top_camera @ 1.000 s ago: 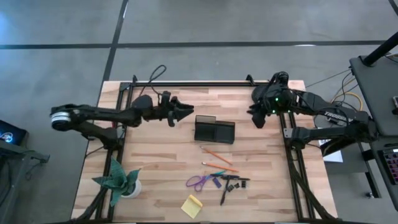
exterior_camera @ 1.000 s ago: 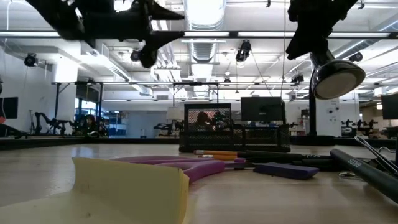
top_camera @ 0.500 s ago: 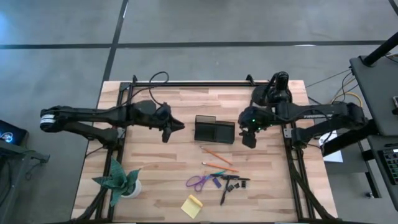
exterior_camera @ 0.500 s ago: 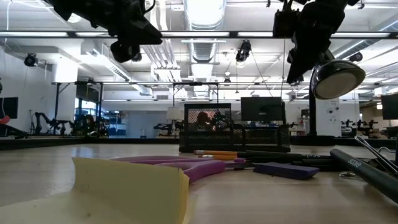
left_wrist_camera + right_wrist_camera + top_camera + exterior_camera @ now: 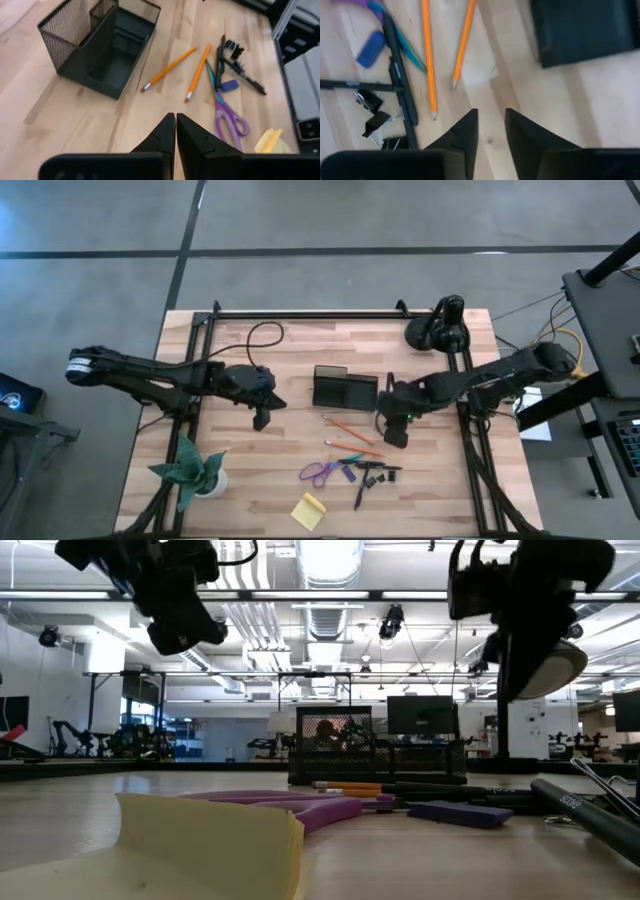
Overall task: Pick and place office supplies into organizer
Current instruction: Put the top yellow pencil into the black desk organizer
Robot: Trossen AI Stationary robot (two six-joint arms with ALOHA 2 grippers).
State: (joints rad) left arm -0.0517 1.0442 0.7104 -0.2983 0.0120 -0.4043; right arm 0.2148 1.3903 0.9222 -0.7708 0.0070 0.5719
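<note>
Two orange pencils (image 5: 347, 435) lie slantwise beside the organizer (image 5: 345, 390); left gripper (image 5: 261, 416) closed, right gripper (image 5: 396, 432) slightly parted.

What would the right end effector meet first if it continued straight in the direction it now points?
Probably the two orange pencils, which lie just ahead of the right end effector on the table. Its height above the wood is unclear.

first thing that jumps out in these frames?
Both arms reach in over the middle of the table, the left gripper shut and the right gripper slightly parted, flanking the empty dark organizer. In front of it lies an untouched cluster: two orange pencils, purple scissors, a black pen, with the yellow sticky-note pad near the table's front edge.
</note>
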